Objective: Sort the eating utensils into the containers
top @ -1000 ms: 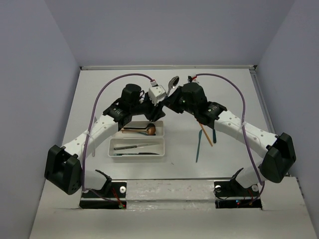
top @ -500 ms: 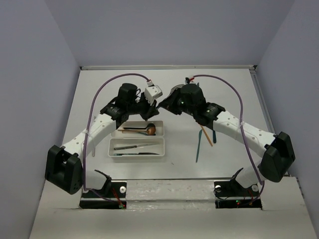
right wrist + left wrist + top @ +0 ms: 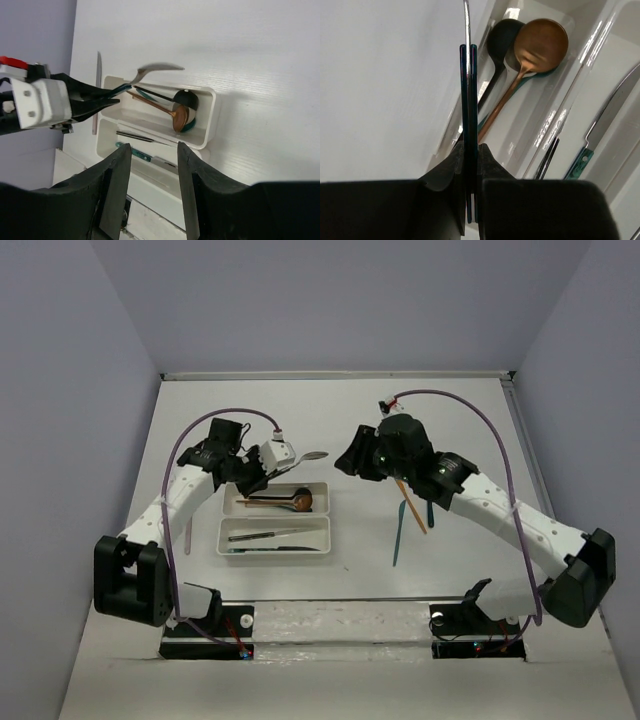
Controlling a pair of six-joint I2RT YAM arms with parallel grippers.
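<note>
You're in a robotics lab cell. A plain white worktop (image 3: 330, 410) is boxed in by blank lavender walls (image 3: 330, 300) along its left, right and far edges. The left arm (image 3: 170, 510) and right arm (image 3: 500, 515) are bolted by a metal strip (image 3: 340, 618) at the near edge, with exposed purple cables (image 3: 440, 392). White trays (image 3: 327, 534) of cutlery sit left of centre.

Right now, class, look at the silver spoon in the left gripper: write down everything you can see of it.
The silver spoon is slim and looks like shiny metal, with an oval bowl and a narrow, curved neck. The left gripper is shut on its handle and hides that end. The spoon is held about level in the air, bowl pointing away from the gripper, near the far rim of the tray that already holds spoons. Only the gripper touches it.
</note>
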